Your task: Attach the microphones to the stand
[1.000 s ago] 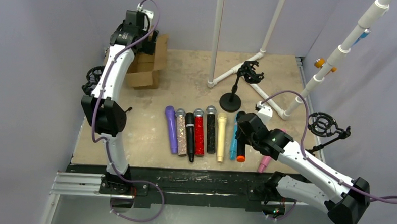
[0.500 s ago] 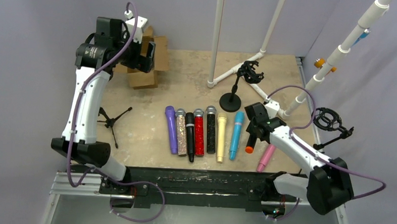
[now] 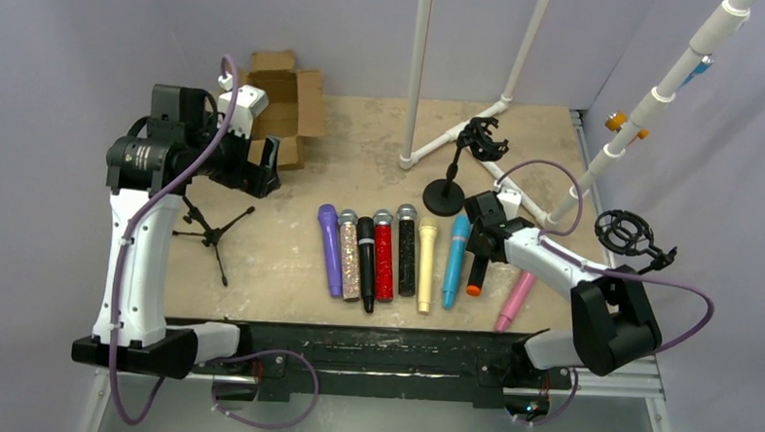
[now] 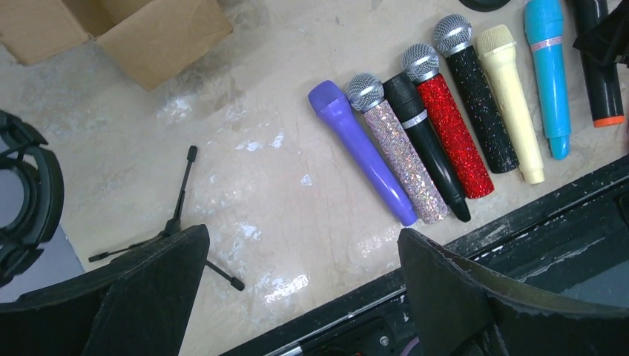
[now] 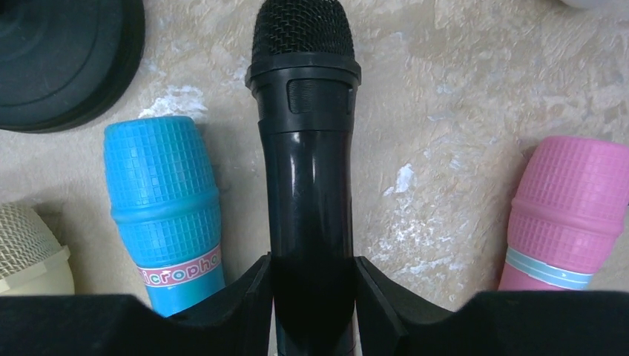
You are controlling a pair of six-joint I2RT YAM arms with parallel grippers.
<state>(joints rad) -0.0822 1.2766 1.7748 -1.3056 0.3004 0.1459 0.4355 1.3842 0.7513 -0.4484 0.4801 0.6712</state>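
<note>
Right hand (image 3: 477, 247) is clamped on the black microphone (image 5: 305, 148), which sits between the blue microphone (image 5: 163, 200) and the pink microphone (image 5: 567, 208), perhaps resting on the tabletop (image 3: 289, 261). Left hand (image 3: 262, 170) hangs wide apart at far left, near the cardboard box (image 3: 286, 95).

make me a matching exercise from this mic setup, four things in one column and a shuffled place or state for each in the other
Column A
1. purple microphone
2. black microphone with orange end
3. pink microphone
4. left hand

Column B
a. open, holding nothing
b. far left end of the line-up
c. gripped in the right hand
d. lying just right of the gripped one

Pairs: 1-b, 2-c, 3-d, 4-a
</note>
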